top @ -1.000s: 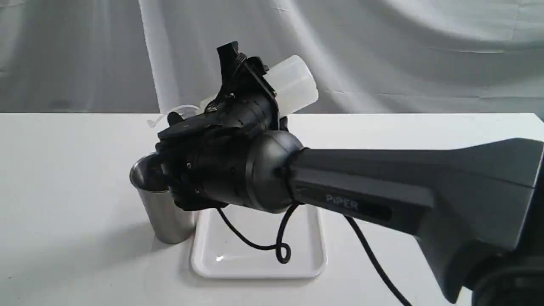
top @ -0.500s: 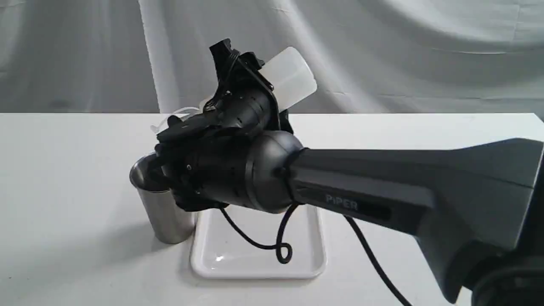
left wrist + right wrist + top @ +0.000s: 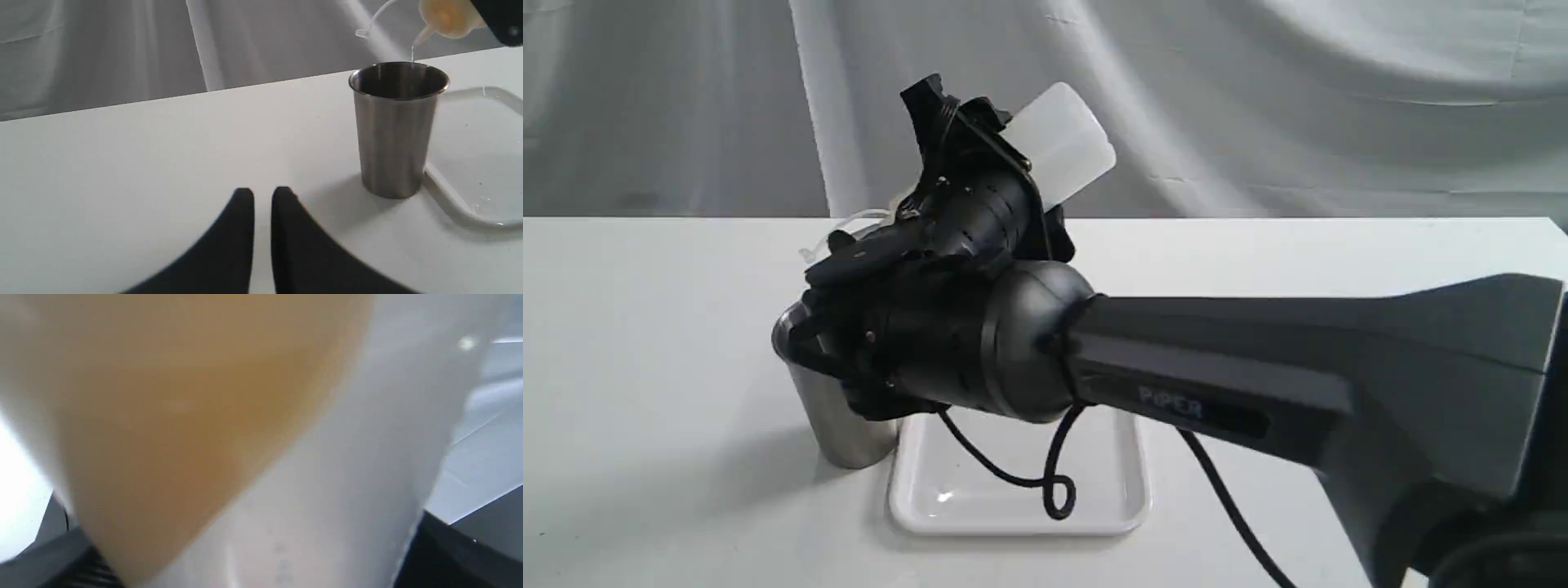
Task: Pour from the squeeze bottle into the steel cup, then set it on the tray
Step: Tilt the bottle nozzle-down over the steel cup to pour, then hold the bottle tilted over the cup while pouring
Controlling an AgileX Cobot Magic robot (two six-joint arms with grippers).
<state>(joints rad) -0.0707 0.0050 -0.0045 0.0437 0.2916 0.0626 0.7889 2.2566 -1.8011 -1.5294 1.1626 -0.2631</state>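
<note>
Grips the squeeze bottle (image 3: 1062, 143) in the right claw (image 3: 964, 143), closed round the whitish barrel with a dark finger on either flank. Holds it steeply tipped, with the base high and toward the backdrop and the nozzle low, toward the left of the exterior view. Seen close in the right wrist view: amber liquid lying slantwise behind the translucent wall, filling only part of the barrel.

From the cone nozzle (image 3: 423, 34), a thin thread of liquid drops inside the rim of the steel cup (image 3: 394, 134). Beside the nozzle, the thin cap strap (image 3: 374, 20) curls free in the air.

Directly under the nozzle: the cup, upright on the white surface (image 3: 645, 327), brushed outside and dark inside, partly hidden by the arm's wrist in the exterior view. Just beside it, on the right in the exterior view: the tray (image 3: 1013, 523), flat on the surface, glossy white with a low rim. Cannot tell whether cup and tray touch.

Over the tray, a loop of black cable (image 3: 1045, 482) hangs from the right arm (image 3: 1258, 376). Cannot tell whether it reaches the tray floor.

On the cup's far side from the tray, well above the surface: the left claw (image 3: 262, 196), dark fingers drawn nearly together with only a slit between, gripping nothing, well apart from the cup.

Behind everything, a pale draped cloth (image 3: 1298, 98).
</note>
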